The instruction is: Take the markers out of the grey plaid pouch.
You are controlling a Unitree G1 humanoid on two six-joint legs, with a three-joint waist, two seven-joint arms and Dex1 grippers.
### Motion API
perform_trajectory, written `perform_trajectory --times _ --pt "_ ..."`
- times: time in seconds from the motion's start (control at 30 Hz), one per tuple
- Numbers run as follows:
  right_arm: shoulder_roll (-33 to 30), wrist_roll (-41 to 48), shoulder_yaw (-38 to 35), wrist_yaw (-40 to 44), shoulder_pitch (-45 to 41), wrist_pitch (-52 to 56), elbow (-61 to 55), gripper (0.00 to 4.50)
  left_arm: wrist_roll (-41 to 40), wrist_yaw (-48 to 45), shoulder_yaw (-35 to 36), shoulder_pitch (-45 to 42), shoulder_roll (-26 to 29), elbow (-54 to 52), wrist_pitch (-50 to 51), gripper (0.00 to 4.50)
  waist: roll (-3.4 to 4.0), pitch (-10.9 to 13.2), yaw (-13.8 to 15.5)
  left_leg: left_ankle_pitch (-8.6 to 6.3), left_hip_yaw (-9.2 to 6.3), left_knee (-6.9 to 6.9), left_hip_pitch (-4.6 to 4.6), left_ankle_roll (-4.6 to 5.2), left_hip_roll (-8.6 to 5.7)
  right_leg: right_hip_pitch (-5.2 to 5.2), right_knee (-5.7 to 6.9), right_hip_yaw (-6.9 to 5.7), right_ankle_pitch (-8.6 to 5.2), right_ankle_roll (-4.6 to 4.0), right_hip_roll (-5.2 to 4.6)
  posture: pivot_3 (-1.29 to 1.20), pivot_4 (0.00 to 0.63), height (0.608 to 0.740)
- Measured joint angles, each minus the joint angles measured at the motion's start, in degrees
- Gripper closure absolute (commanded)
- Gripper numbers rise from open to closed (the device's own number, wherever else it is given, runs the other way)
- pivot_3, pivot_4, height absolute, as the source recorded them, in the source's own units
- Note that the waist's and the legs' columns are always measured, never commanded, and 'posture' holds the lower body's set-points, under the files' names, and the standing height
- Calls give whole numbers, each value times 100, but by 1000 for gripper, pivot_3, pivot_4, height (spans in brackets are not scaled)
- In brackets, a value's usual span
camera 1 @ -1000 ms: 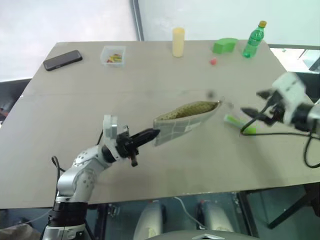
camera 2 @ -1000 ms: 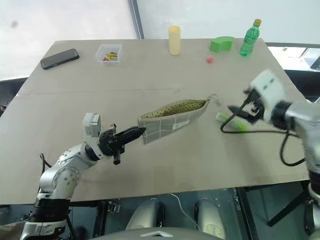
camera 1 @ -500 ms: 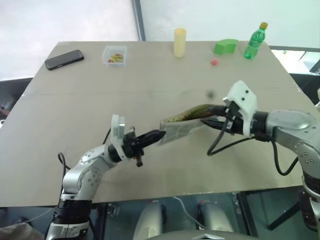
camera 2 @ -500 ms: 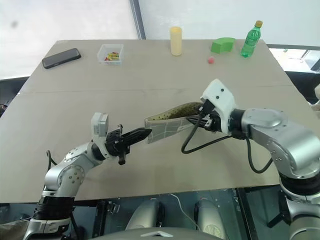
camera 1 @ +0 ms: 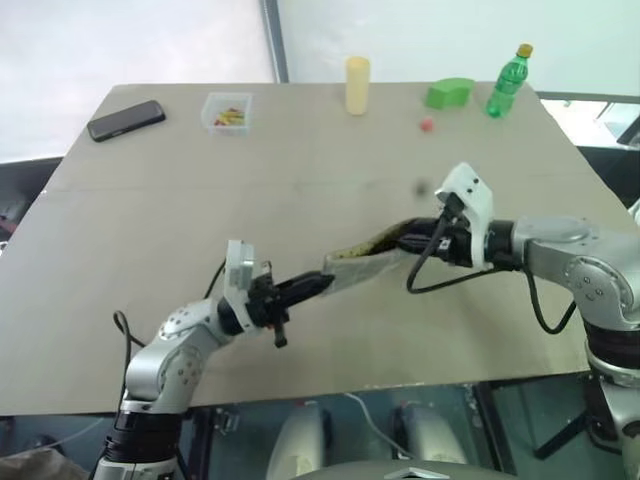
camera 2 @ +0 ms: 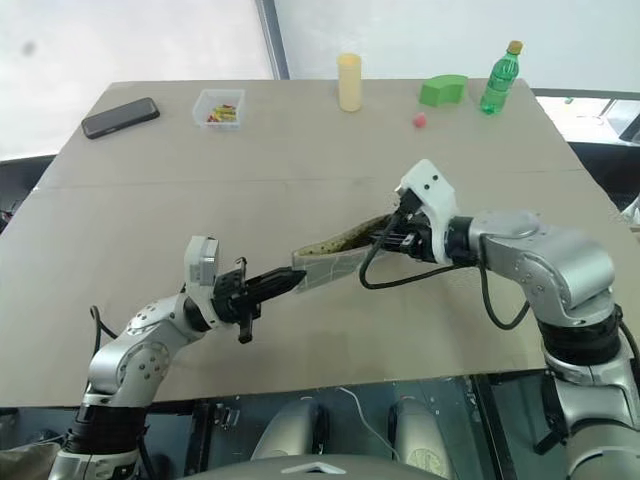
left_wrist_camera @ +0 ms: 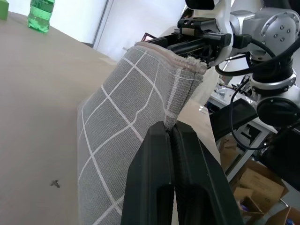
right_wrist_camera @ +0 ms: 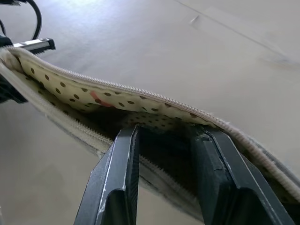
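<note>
The grey plaid pouch (camera 1: 365, 262) hangs just above the table, mouth up, with its spotted yellowish lining (right_wrist_camera: 70, 86) showing. My left gripper (camera 1: 318, 284) is shut on the pouch's near corner; in the left wrist view its fingers (left_wrist_camera: 154, 178) pinch the seam of the grid fabric (left_wrist_camera: 122, 108). My right gripper (camera 1: 405, 240) has entered the pouch's mouth from the far end. Its two fingers (right_wrist_camera: 122, 178) stand apart inside, with dark lining between them. A short pink streak (right_wrist_camera: 101, 101) lies against the lining. The markers are hidden.
Along the table's far side stand a black phone (camera 1: 125, 119), a clear box of small items (camera 1: 227, 110), a pale yellow cylinder (camera 1: 357, 84), a green block (camera 1: 450, 92), a green bottle (camera 1: 505, 80) and a small red ball (camera 1: 427, 125).
My right arm swung in from the right, came down, and pushed its fingers into the pouch's mouth while they narrowed. The left gripper kept its hold on the corner.
</note>
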Motion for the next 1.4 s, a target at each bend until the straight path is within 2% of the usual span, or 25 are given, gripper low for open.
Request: perform_trajectory --times 0.17,0.27,0.33,0.47,0.53,0.77,0.97,1.07,1.1,1.3,1.4 --pt "361 293 -202 -184 -70 646 277 2796 146 -187 -32 19 16 4 -166 4500 1 0 -12 0 3 -3 -1 0 0 -1 7 1 0 0 0 0 150 740" --pt "324 104 91 -268 -57 412 301 2796 152 -273 -49 46 16 16 -186 4500 3 2 -12 0 2 -3 -1 0 0 -3 7 1 0 0 0 0 150 740" --pt "104 -452 782 -279 82 -353 129 2796 141 -281 -45 35 14 46 -168 4500 3 2 -16 -1 2 -3 -1 1 0 -4 4 1 0 1 0 0 150 740" --pt "-450 -2280 2623 -103 285 -2692 -13 2796 5 -202 0 -70 -44 138 46 4500 3 2 -46 1 4 -2 -2 -1 0 -8 -16 3 -1 2 0 0 150 740" --pt "-466 -2929 3078 -31 284 -3483 179 2796 -82 -145 9 -123 -69 175 175 4500 2 2 -51 1 4 -1 -1 -2 0 -7 -14 3 -1 2 0 0 150 740" --pt "-255 -4587 3615 36 -105 -5094 1625 2796 -148 -92 5 -150 -143 205 377 4500 2 1 -49 2 6 0 2 -4 0 -6 -12 2 -1 2 1 0 150 740" --pt "144 -5434 3922 348 -492 -5731 2495 2796 -265 69 50 -144 -283 282 610 4500 3 2 -59 2 8 -1 2 -4 0 -6 -13 2 -1 2 0 0 150 740" --pt "302 -5552 3911 772 -708 -5741 2702 2796 -800 286 185 -127 -405 283 1135 4500 3 2 -57 2 3 0 2 -4 1 -7 -6 0 -1 2 0 0 150 740" --pt "234 -5447 3829 1123 -755 -5583 2571 2796 -1213 378 282 -123 -396 280 1511 4500 4 3 -47 2 0 0 0 -4 2 -6 0 -2 -1 2 0 0 150 740" --pt "-1038 -4536 2990 3083 -1099 -4169 928 2796 -3778 1016 727 -128 -82 194 3286 4500 8 13 -30 1 -10 2 -12 -2 -5 -6 3 -7 -1 2 -15 0 150 740" --pt "-1363 -4200 2593 3559 -1398 -3598 421 2796 -4466 1256 806 -195 39 193 3655 4500 6 11 -50 1 -9 -4 3 -2 -3 0 -17 -6 -1 1 -10 0 150 740"
